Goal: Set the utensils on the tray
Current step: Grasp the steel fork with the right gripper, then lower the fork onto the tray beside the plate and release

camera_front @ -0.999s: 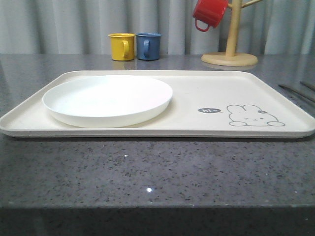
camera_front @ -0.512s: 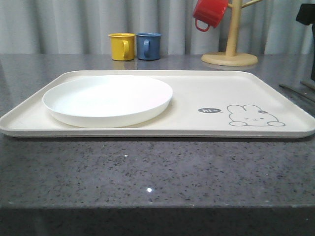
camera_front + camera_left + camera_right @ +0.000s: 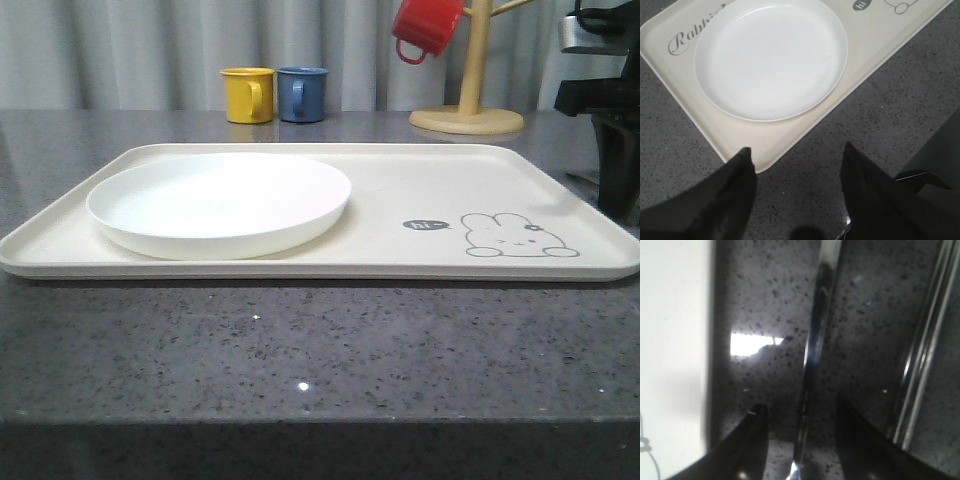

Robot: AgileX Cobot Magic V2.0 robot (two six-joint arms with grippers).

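Observation:
The cream rabbit tray (image 3: 420, 190) lies across the table with the white plate (image 3: 220, 200) on its left half. My right gripper (image 3: 801, 407) is open, low over the table just past the tray's right edge (image 3: 670, 340). A slim shiny metal utensil handle (image 3: 817, 325) lies on the stone between its fingers, which do not touch it; its head is hidden. The pair of chopsticks (image 3: 925, 350) lies beside it, outside the fingers. In the front view the right arm (image 3: 612, 120) stands at the far right. My left gripper (image 3: 796, 150) hangs open above the table by the tray's corner (image 3: 757, 162), near the plate (image 3: 770, 57).
A yellow mug (image 3: 247, 95) and a blue mug (image 3: 301, 94) stand at the back. A wooden mug tree (image 3: 467, 110) with a red mug (image 3: 425, 28) hanging on it stands at the back right, close behind the right arm. Dark speckled stone (image 3: 300, 350) runs along the front.
The right arm has come into the front view from the right and moved down over the utensils beside the tray. Tray, plate and mugs have not moved.

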